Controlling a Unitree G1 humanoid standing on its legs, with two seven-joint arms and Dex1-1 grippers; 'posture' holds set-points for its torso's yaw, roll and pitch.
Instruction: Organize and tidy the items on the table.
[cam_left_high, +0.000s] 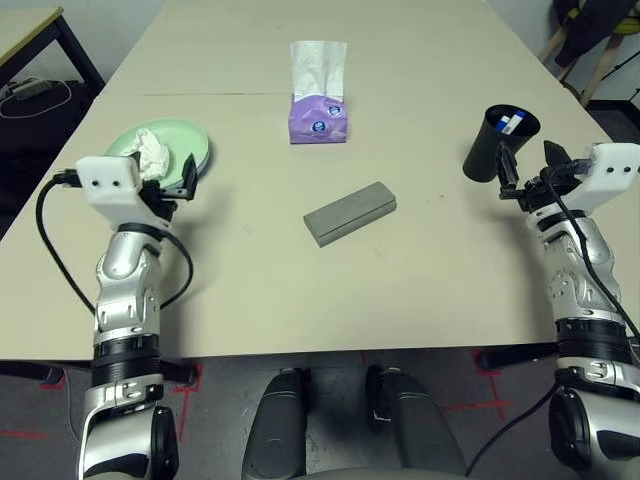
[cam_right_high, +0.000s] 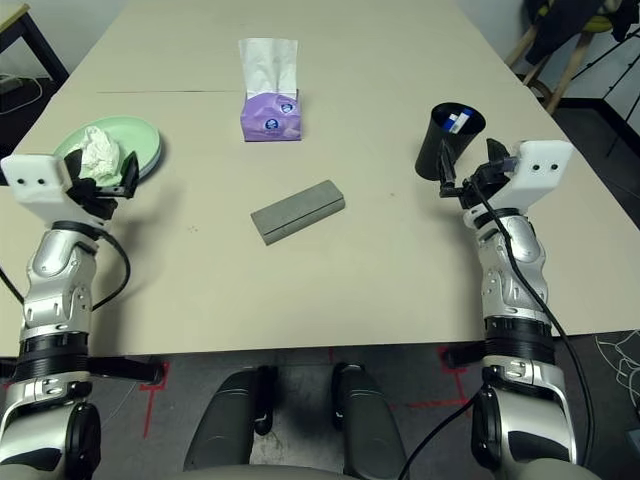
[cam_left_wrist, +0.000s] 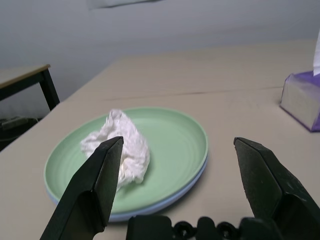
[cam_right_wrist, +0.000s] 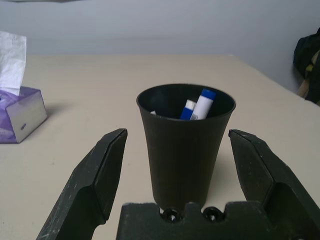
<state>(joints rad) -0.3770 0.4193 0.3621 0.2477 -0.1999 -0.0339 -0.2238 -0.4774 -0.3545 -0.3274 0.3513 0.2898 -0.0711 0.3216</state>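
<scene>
We have both grippers out over the near part of the large beige table (cam_left_high: 270, 290), each with its two black fingers spread wide and nothing between them. Our left gripper (cam_left_wrist: 180, 170) is at the left side, beside the plates; our right gripper (cam_right_wrist: 177, 165) is at the right side, its spread fingers pointing toward the black tapered cup (cam_right_wrist: 182, 155). On the left of the table we see a pale green plate (cam_left_wrist: 172, 145) stacked on a pale blue plate (cam_left_wrist: 172, 199), whose edge peeks out below the green rim. A crumpled white tissue (cam_left_wrist: 131, 150) lies on the green plate, toward one side of it. The cup stands upright on the right of the table, and inside it we make out a white marker pen with a blue end (cam_right_wrist: 204, 104) leaning near the rim, with another blue and white item (cam_right_wrist: 188, 110) just beside it. Between our two arms, near the middle, the grey oblong glasses case (cam_left_high: 350, 214) lies closed and at a slant, well apart from both the plates and the cup. Farther back, between the plates and the cup, we have a purple tissue pack (cam_left_high: 318, 120) with a white tissue (cam_left_high: 318, 70) sticking up out of its top.
</scene>
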